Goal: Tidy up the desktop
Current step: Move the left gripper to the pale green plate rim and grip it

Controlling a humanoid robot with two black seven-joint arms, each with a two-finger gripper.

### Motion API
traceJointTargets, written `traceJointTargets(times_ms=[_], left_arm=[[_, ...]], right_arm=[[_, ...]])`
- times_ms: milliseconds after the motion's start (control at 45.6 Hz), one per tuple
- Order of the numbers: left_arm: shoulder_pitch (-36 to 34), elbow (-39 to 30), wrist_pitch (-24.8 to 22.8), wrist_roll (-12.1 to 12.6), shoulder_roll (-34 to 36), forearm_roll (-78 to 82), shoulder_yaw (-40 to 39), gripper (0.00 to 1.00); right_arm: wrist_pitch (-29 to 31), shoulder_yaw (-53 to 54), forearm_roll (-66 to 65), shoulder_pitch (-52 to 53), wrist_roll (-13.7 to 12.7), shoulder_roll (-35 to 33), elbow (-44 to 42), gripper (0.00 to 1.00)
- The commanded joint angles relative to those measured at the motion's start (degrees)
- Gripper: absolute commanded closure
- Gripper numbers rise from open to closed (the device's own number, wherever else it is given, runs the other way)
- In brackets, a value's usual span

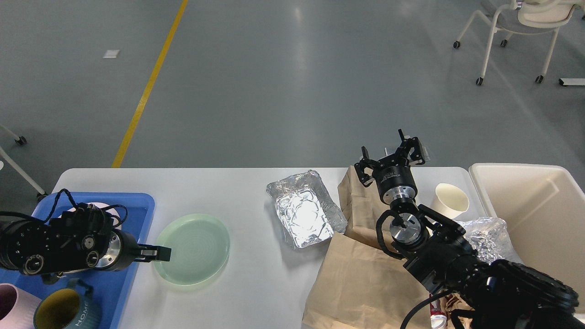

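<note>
The white-grey desktop (237, 187) holds a pale green plate (194, 249) just right of a blue tray (139, 203). My left gripper (157, 252) points right, low over the tray's right side, with its tip at the green plate's left rim. It is seen side-on, so its fingers cannot be told apart. My right gripper (390, 156) is open and empty, held above the far end of a brown paper bag (358, 201).
The tray carries a pink plate (116, 212), mostly hidden by my left arm, a teal mug (64, 313) and a pink mug (11, 304). A foil tray (304, 212), a second paper bag (361, 283), a paper cup (450, 198), crumpled foil (486, 235) and a cream bin (530, 205) lie to the right.
</note>
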Motion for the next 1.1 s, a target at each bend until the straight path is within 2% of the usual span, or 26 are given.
traceJointTargets(times_ms=[0, 175, 548, 658, 855, 1075], left_arm=[[1.26, 0.55, 1.07, 0.51, -0.85, 0.00, -0.41, 0.15], [2.41, 2.66, 1.95, 0.86, -2.52, 0.00, -0.50, 0.18], [3.64, 4.07, 3.45, 0.95, -4.80, -0.18, -0.41, 0.35], [3.81, 5.12, 3.62, 1.91, -5.77, -0.27, -0.41, 0.36], [4.52, 5.65, 3.62, 2.09, -6.30, -0.27, -0.41, 0.39], [5.05, 5.91, 3.71, 3.23, -7.09, -0.27, -0.50, 0.49]], right_arm=[[0.00, -0.01, 0.00, 0.00, 0.00, 0.00, 0.00, 0.00], [0.00, -0.01, 0.00, 0.09, 0.00, 0.00, 0.00, 0.00], [0.00, -0.01, 0.00, 0.00, 0.00, 0.00, 0.00, 0.00], [0.00, -0.01, 0.00, 0.00, 0.00, 0.00, 0.00, 0.00], [0.00, -0.01, 0.00, 0.00, 0.00, 0.00, 0.00, 0.00], [0.00, -0.01, 0.00, 0.00, 0.00, 0.00, 0.00, 0.00]])
